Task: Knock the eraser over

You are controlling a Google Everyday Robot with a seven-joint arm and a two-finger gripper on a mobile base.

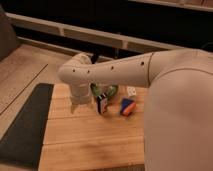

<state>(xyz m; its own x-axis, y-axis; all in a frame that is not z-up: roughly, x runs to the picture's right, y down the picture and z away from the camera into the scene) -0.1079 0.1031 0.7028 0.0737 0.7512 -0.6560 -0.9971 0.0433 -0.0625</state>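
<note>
The eraser (103, 104) is a small dark block with a white face. It stands upright on the wooden table (85, 140), near the table's middle. My gripper (79, 104) hangs at the end of the white arm, just left of the eraser and well above the table. The arm's bulk covers most of it. I cannot see any contact between the gripper and the eraser.
A blue and orange object (127, 106) lies right of the eraser. A green object (109, 90) sits just behind it, and a small white item (131, 91) lies further right. A dark mat (25, 125) borders the table's left side. My white body fills the right.
</note>
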